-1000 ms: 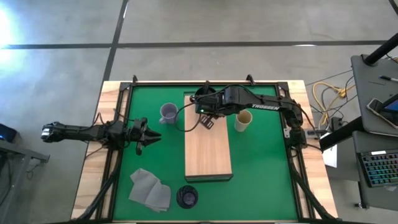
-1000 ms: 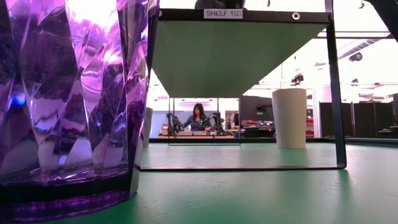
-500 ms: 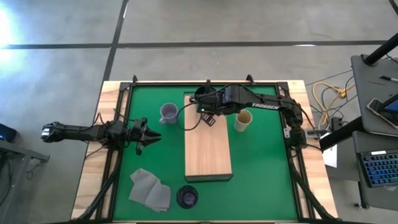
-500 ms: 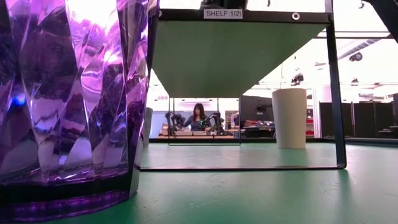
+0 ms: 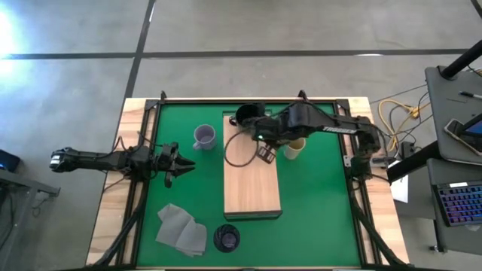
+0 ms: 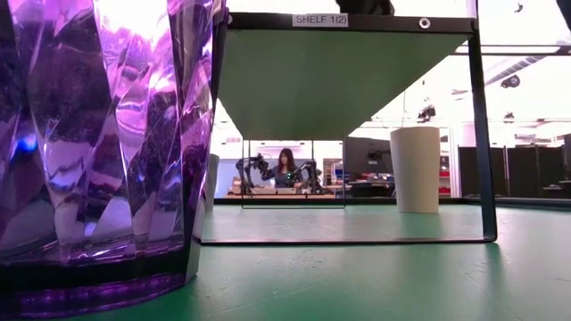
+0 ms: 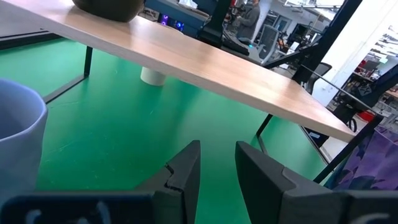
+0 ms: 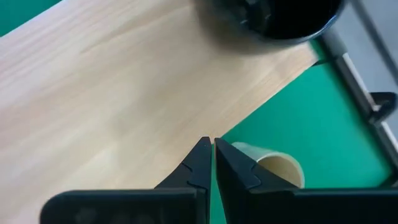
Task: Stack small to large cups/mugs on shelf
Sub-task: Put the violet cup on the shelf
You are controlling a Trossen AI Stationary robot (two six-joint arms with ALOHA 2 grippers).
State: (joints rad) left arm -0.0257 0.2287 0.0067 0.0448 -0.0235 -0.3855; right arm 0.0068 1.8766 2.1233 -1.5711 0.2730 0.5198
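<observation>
The black mug (image 5: 245, 114) stands on the far end of the wooden shelf (image 5: 252, 188); the right wrist view shows it too (image 8: 273, 18). My right gripper (image 5: 265, 153) hovers shut over the shelf's right edge, between the black mug and the beige cup (image 5: 295, 149), touching nothing. The beige cup stands on the green mat right of the shelf (image 8: 273, 165). The lavender mug (image 5: 204, 137) is on the mat left of the shelf. The purple tumbler (image 5: 227, 238) stands near the mat's near edge (image 6: 107, 143). My left gripper (image 5: 183, 163) waits open at the mat's left.
A grey folded cloth (image 5: 181, 228) lies on the mat near the tumbler. The shelf stands on thin black legs (image 6: 486, 134) with room beneath it. A wooden frame (image 5: 135, 113) borders the green mat. A cable (image 5: 239, 150) loops over the shelf. A person (image 6: 285, 168) sits far behind.
My right gripper has moved away from the black mug, toward the table's right edge and slightly toward the near edge, over the shelf's right side. The arm has swung right, uncovering the mug's rim. The mug stays on the shelf's far end.
</observation>
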